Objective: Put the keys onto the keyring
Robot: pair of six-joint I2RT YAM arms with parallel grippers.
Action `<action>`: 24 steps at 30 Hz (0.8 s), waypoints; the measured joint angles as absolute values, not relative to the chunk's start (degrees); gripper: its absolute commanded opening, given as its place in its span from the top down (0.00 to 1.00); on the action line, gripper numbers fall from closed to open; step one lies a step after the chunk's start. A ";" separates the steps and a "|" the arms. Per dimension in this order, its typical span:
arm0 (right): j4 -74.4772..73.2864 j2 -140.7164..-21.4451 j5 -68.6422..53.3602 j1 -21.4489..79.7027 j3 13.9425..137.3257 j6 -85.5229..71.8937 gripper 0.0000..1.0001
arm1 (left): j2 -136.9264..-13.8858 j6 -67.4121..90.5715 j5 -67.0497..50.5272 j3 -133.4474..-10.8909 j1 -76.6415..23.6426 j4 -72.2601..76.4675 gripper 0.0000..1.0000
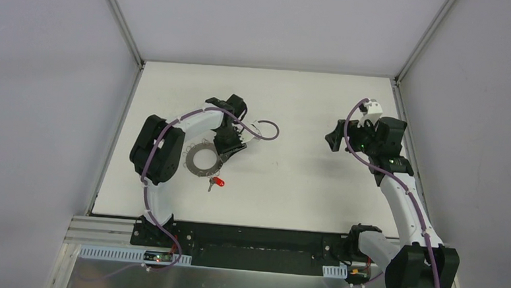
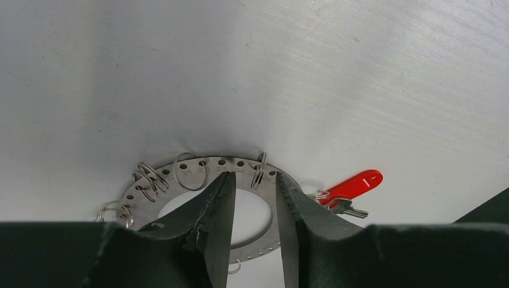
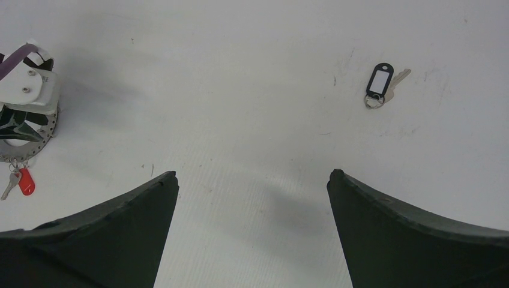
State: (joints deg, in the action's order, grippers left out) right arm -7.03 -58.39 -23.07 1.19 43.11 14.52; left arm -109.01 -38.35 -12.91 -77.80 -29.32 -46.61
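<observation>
The keyring (image 1: 201,159) lies flat on the white table, a wide grey disc rimmed with wire loops (image 2: 191,171). My left gripper (image 2: 255,177) hangs over the ring's right band, jaws a narrow gap apart. An upright loop (image 2: 259,170) stands between the fingertips, and neither pad visibly presses it. A red tag (image 2: 355,184) and a plain silver key (image 2: 349,209) lie at the ring's near edge, by a small split ring. A key with a black tag (image 3: 379,80) lies alone on the table. My right gripper (image 3: 252,174) is wide open above bare table, short of that key.
Grey enclosure walls and metal posts (image 1: 123,19) bound the table on three sides. The left arm's purple cable (image 1: 265,130) loops over the table behind the keyring. The arm bases sit on a black rail (image 1: 254,248) at the near edge.
</observation>
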 measured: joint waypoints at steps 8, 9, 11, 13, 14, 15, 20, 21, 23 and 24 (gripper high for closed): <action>-7.07 -58.41 -23.40 1.19 42.70 14.61 0.00 | -109.49 -38.76 -12.69 -77.97 -29.50 -46.74 0.84; -7.05 -58.41 -23.44 1.19 42.70 14.63 0.00 | -109.49 -38.83 -12.64 -77.97 -29.65 -46.76 0.87; -7.05 -58.41 -23.46 1.19 42.68 14.63 0.00 | -109.49 -38.92 -12.51 -77.97 -29.74 -46.74 0.91; -7.05 -58.41 -23.49 1.19 42.68 14.63 0.00 | -109.49 -39.05 -12.43 -77.97 -30.06 -46.76 0.97; -7.05 -58.41 -23.51 1.15 42.65 14.63 0.00 | -109.49 -39.05 -12.38 -77.97 -30.06 -46.76 0.99; -7.03 -58.41 -23.53 1.10 42.63 14.63 0.00 | -109.49 -39.09 -12.36 -77.97 -30.06 -46.76 1.00; -7.01 -58.39 -23.86 0.95 42.41 14.63 0.00 | -109.49 -39.20 -12.36 -77.97 -30.06 -46.83 1.00; -6.98 -58.39 -24.08 0.93 42.41 14.63 0.00 | -109.49 -39.20 -12.38 -77.97 -30.06 -46.87 1.00; -6.96 -58.37 -24.53 0.93 42.41 14.57 0.00 | -109.38 -39.20 -12.53 -77.97 -30.06 -47.09 1.00; -6.96 -58.37 -24.73 0.93 42.41 14.48 0.00 | -109.21 -39.20 -12.78 -77.97 -30.06 -47.35 1.00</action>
State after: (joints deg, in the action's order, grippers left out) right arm -6.96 -58.37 -24.73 0.93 42.41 14.48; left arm -109.21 -39.20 -12.78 -77.97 -30.06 -47.35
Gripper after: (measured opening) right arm 0.994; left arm 0.010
